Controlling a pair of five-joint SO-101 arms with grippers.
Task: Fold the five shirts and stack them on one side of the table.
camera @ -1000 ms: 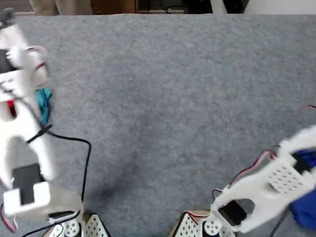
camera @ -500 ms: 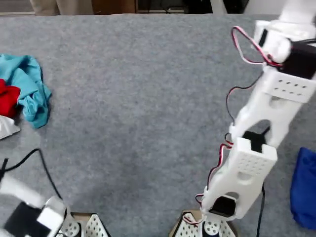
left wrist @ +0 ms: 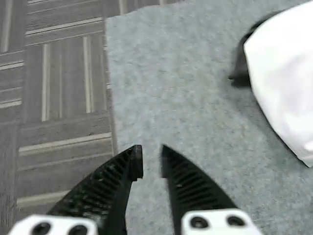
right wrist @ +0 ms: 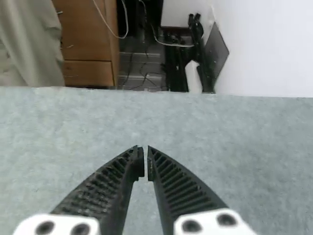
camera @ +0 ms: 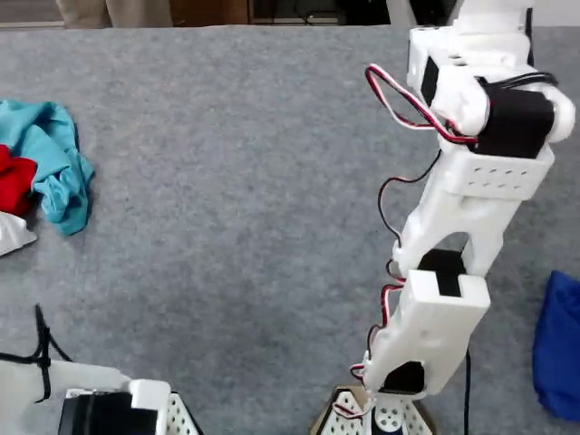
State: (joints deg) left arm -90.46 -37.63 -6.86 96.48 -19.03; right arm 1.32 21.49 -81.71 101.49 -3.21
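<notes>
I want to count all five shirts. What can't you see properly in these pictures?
Red shirt: high view, cut off by the left edge.
White cloth: high view, just a corner at the left edge; maybe a shirt.
Blue shirt: high view, cut off by the right edge.
White shape: left wrist view, blurred, cut off by the edge; cannot tell what.
Five shirts cannot be counted.

grey felt table point(camera: 227, 181) | striped carpet floor point(left wrist: 54, 73) | wooden cabinet point(right wrist: 88, 44) | white wall point(right wrist: 264, 44)
</notes>
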